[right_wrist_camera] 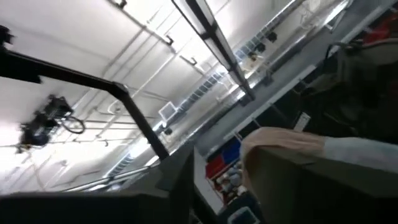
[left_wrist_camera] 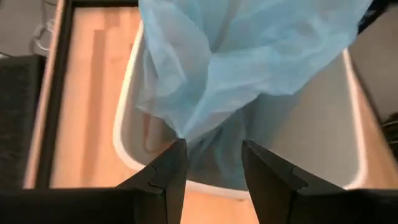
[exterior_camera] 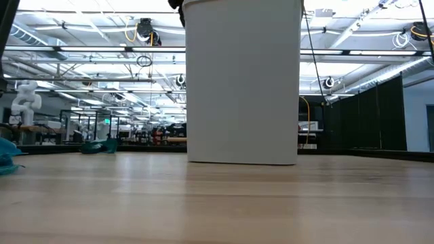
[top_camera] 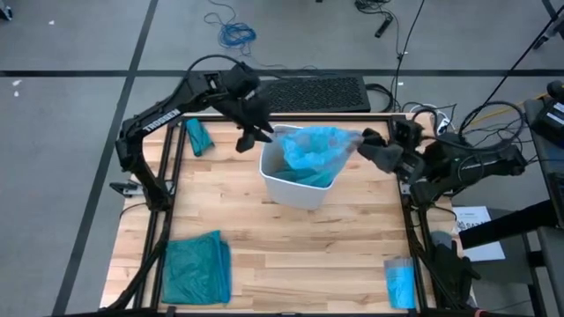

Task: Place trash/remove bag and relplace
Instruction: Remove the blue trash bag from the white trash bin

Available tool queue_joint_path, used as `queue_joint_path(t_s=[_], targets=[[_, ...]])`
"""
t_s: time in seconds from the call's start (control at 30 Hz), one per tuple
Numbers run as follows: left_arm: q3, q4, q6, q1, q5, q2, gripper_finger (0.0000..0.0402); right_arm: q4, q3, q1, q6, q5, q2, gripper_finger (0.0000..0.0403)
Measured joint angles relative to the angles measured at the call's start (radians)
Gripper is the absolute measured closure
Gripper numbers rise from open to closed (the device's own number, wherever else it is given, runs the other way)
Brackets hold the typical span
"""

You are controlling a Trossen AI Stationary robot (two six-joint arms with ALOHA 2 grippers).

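Observation:
A white bin [top_camera: 298,187] stands mid-table; in the low view its wall [exterior_camera: 244,81] rises past the picture's top. The pale blue bag [top_camera: 317,148] bunches up over the bin's mouth, its lower part down inside. My left gripper [top_camera: 256,134] hovers at the bin's far left rim, tipped downward and open. In the left wrist view a hanging fold of the bag [left_wrist_camera: 249,56] comes down just ahead of my left gripper [left_wrist_camera: 211,149]. My right gripper [top_camera: 370,146] is at the bag's right side, pointing upward, open, with nothing between its fingers in its wrist view. The trash is out of view. My left gripper has the bag's lowest fold [left_wrist_camera: 181,134] coming down to one fingertip [left_wrist_camera: 177,152]; I cannot tell whether they touch. Nothing is pinched between the fingers. My right gripper sits against the bag's right edge [top_camera: 355,141]; I cannot tell whether it touches the plastic.
A darker teal bag [top_camera: 196,269] lies flat at the near left corner. A small teal bundle [top_camera: 198,136] lies at the far left, and a folded blue packet [top_camera: 399,282] at the near right. Bare wood [top_camera: 308,255] spreads in front of the bin.

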Motion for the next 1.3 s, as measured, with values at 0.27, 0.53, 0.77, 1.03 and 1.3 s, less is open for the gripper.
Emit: queue_joint_path(t_s=[0.27,0.53,0.77,1.03,1.3], targets=[[0.0,0.083,-0.008,-0.044,-0.116,0.0,0.0253,-0.218,-0.001,0.006,0.081,0.014,-0.021,0.0212],[0.0,0.024,0.19,-0.049,-0.302,0.008,0.0253,-0.156,0.0,0.006,0.007,0.031,-0.035,0.0222],[-0.003,-0.011,0.312,-0.066,-0.306,0.008,0.0253,-0.157,0.0,0.006,-0.011,0.039,-0.035,0.0224],[-0.003,-0.006,0.39,-0.145,-0.307,0.043,0.0253,-0.134,0.0,0.006,-0.034,0.039,-0.035,0.0225],[-0.003,0.138,0.354,-0.217,-0.606,0.113,0.0253,-0.135,0.0,0.006,-0.039,0.035,-0.035,0.0225]])
